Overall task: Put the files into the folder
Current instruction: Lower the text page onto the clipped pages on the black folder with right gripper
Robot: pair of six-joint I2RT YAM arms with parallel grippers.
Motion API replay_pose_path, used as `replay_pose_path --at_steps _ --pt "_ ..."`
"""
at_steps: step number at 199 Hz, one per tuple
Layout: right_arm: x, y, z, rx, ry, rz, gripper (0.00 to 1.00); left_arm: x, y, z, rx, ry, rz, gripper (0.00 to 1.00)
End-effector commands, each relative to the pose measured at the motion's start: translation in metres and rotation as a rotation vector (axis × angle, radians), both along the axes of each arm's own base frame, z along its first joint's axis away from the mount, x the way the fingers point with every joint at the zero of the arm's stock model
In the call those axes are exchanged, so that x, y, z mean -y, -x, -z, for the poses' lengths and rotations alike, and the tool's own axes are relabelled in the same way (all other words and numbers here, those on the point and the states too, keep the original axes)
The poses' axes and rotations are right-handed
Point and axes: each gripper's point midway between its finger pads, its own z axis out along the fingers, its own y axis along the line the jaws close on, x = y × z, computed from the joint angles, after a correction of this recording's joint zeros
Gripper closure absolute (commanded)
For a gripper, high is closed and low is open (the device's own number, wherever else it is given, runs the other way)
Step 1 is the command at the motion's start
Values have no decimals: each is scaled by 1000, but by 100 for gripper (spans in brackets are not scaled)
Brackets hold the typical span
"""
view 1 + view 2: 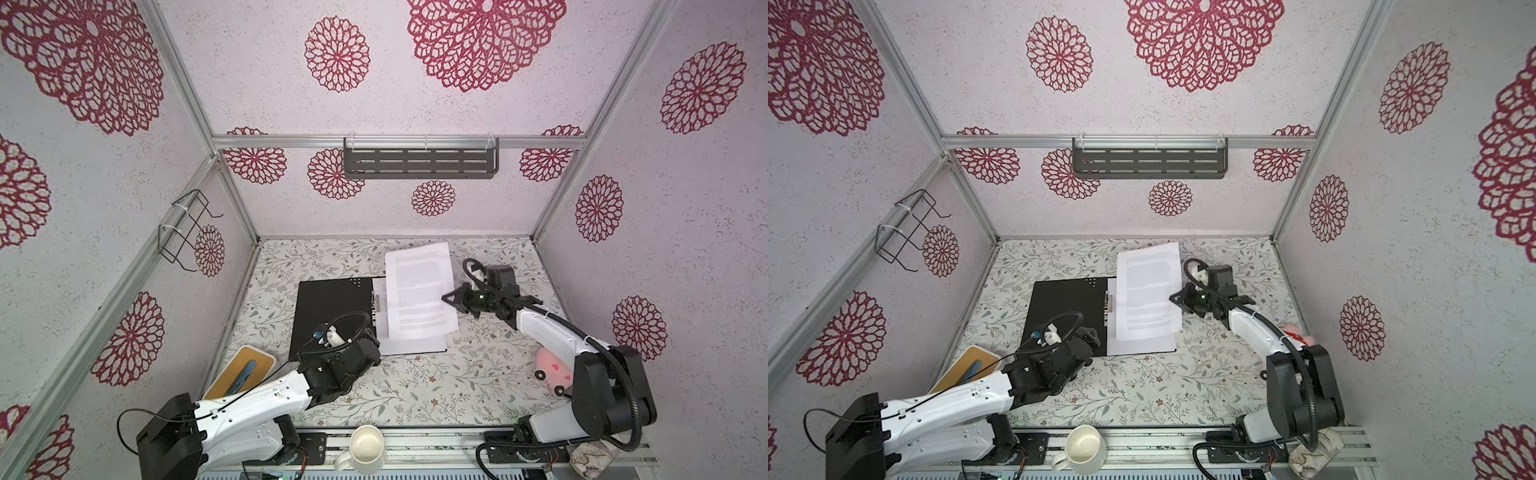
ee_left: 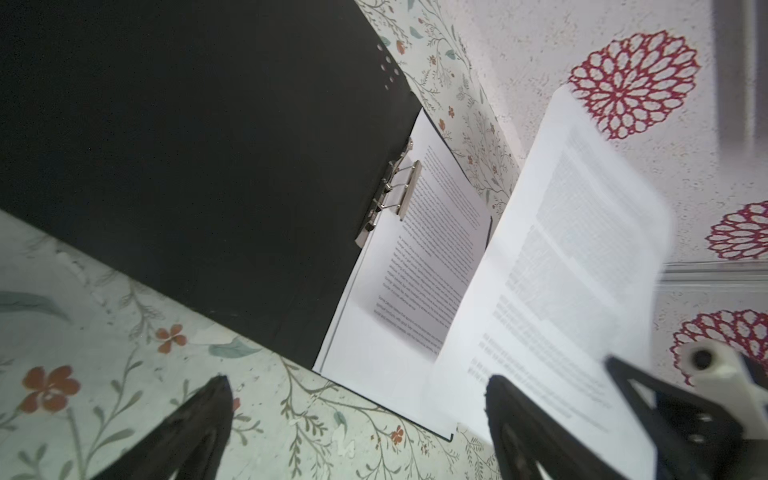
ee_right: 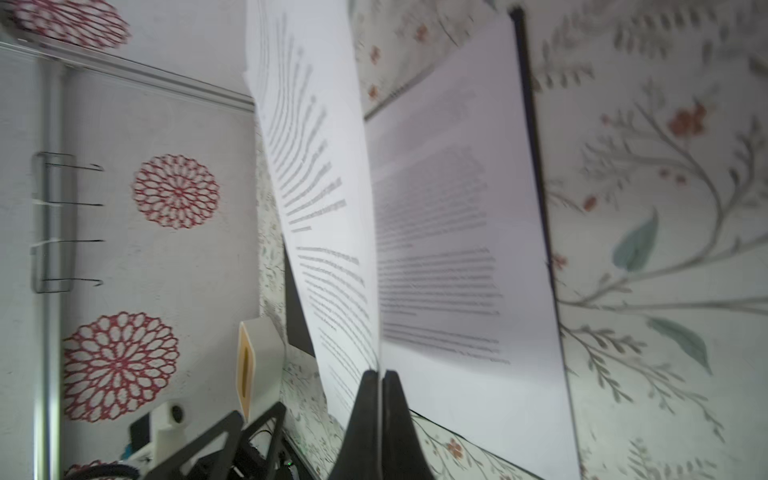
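The folder [image 1: 332, 307] lay open and flat on the table [image 1: 415, 386], matte black inside, with a metal clip [image 2: 395, 195] at its spine. A lower sheet [image 1: 411, 345] of white printed paper rested on its right half, mostly covered by a raised sheet [image 1: 419, 286], curved and pinched at its edge by the right hand [image 1: 449, 300]. In both top views the left hand [image 2: 357, 384] was hidden beneath its wrist. The left wrist view showed its black fingers spread wide, holding nothing. The print was too blurred to read.

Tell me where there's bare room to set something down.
Widest bare patch: floral tablecloth between the open black folder and the white ceramic mug. A narrower strip lies behind the folder. Crowded: around the pink plush toy.
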Motion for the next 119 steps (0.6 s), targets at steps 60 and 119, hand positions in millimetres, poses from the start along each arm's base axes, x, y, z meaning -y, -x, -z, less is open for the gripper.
replay_pose_path --at_steps 60,119 --pt "-6 -1 43 84 57 -125 100 -26 8 15 -6 35 -54 2" --pt "-19 -7 53 88 66 -201 100 -27 7 22 -37 36 -31 2"
